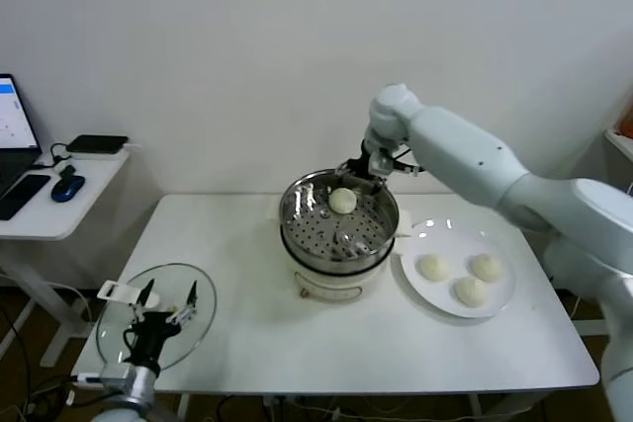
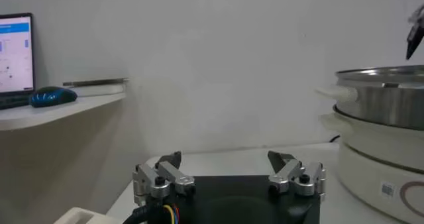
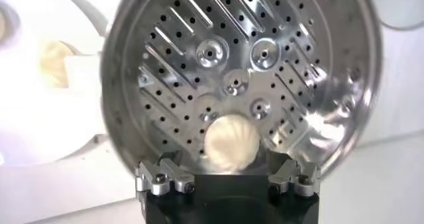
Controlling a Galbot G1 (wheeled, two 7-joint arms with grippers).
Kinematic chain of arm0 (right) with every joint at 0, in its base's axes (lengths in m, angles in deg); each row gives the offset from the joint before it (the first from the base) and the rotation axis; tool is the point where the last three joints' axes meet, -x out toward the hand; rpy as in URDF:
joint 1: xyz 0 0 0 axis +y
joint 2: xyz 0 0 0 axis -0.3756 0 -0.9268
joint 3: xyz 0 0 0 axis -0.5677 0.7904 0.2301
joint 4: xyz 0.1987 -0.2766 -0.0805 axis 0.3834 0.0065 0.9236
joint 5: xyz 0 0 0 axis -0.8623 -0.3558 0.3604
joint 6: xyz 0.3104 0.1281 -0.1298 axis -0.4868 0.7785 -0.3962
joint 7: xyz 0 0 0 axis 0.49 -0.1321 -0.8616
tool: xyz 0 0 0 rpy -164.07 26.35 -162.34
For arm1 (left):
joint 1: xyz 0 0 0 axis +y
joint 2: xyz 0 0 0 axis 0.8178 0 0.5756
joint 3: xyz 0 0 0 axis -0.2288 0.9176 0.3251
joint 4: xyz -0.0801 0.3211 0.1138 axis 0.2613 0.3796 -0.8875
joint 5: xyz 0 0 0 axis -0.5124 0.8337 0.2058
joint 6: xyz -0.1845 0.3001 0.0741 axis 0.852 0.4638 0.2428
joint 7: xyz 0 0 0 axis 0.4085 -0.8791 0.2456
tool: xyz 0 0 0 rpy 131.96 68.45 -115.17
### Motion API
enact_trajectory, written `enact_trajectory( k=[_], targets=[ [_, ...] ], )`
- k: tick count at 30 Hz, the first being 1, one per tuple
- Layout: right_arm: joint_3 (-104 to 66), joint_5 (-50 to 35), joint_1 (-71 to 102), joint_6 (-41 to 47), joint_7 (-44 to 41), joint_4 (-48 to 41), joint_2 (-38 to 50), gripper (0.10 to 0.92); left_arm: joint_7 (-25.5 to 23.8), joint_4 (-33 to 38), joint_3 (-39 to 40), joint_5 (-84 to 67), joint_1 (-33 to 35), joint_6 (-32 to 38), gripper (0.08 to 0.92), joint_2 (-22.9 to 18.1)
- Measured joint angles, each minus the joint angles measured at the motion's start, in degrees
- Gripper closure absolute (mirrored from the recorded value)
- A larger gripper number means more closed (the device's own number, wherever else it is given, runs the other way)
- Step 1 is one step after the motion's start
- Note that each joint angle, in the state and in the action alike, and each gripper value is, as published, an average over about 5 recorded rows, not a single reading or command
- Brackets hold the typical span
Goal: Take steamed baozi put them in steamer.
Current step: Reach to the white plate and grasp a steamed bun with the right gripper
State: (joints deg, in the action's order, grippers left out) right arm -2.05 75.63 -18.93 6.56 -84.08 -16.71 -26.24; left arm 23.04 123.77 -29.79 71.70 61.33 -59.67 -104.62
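Right gripper (image 1: pixel 368 169): poised over the far rim of the steamer, fingers spread wide apart and holding nothing; in its own wrist view (image 3: pixel 228 175) a bun lies just past the tips, free of both.
Right arm: reaches in from the right, elbow high above the plate, forearm angling down toward the steamer's back edge.
Bun in steamer (image 1: pixel 342 201): one steamed baozi resting on the perforated floor, toward the far side of the basket.
Steamer (image 1: pixel 297 207): shiny steel basket on a cream-white pot base, mid-table.
Plate (image 1: pixel 499 296): flat white, just beside the steamer on its right.
Buns on plate: three steamed baozi, one on the left (image 1: pixel 433 266), one on the right (image 1: pixel 486 266), one nearest the front (image 1: pixel 471 291); close together, all well apart from the gripper.
Left gripper (image 1: pixel 168 305): parked low at the table's front left corner over a round glass lid (image 1: pixel 117 328), fingers apart, empty.
Writing: a small barcode sticker (image 2: pixel 387 190) on the pot base, too small to read; a laptop screen (image 1: pixel 12 112) on the side desk, text unreadable.
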Motion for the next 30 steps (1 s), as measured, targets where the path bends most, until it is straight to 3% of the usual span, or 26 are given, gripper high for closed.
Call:
enact_trajectory(
  k=[15, 30],
  targets=[
    [15.4, -32.0, -5.6, 30.0, 0.4, 8.1, 20.5, 0.203, 0.0, 1.6, 0.8, -0.3, 0.6, -0.5, 0.177, -0.3],
    [8.5, -37.2, 7.6, 43.2, 1.7, 4.0, 24.0, 0.203, 0.0, 1.4, 0.6, -0.2, 1.2, -0.6, 0.177, -0.4]
  ],
)
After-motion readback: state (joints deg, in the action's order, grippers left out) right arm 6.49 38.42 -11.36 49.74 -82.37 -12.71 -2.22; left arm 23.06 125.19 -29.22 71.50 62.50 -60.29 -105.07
